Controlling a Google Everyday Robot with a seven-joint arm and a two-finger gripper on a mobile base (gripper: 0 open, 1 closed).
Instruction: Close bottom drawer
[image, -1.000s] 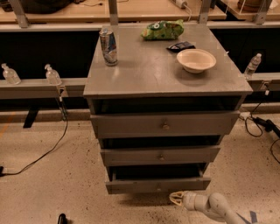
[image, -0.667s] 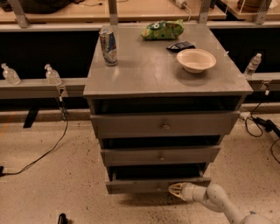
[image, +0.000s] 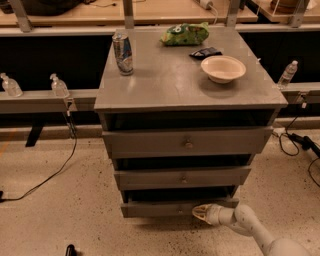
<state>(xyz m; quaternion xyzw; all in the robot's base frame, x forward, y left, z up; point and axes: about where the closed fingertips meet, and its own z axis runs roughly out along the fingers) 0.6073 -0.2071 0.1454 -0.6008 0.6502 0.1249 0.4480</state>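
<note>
The bottom drawer (image: 165, 208) is the lowest and narrowest of three grey drawers in a grey cabinet (image: 190, 85). It stands pulled out a little, with a dark gap above its low front panel. My gripper (image: 200, 212) is at the end of a white arm coming from the lower right. It sits against the drawer's front panel, right of the middle, near where the knob is. The knob itself is visible just left of the gripper.
The top drawer (image: 187, 142) and the middle drawer (image: 182, 177) also stand slightly open. On the cabinet top are a can (image: 123, 52), a green chip bag (image: 185, 33), a dark packet (image: 205, 52) and a white bowl (image: 223, 68). Cables (image: 50, 175) lie on the floor.
My gripper has moved a little forward and up at the bottom drawer's front. The drawer looks pushed in slightly.
</note>
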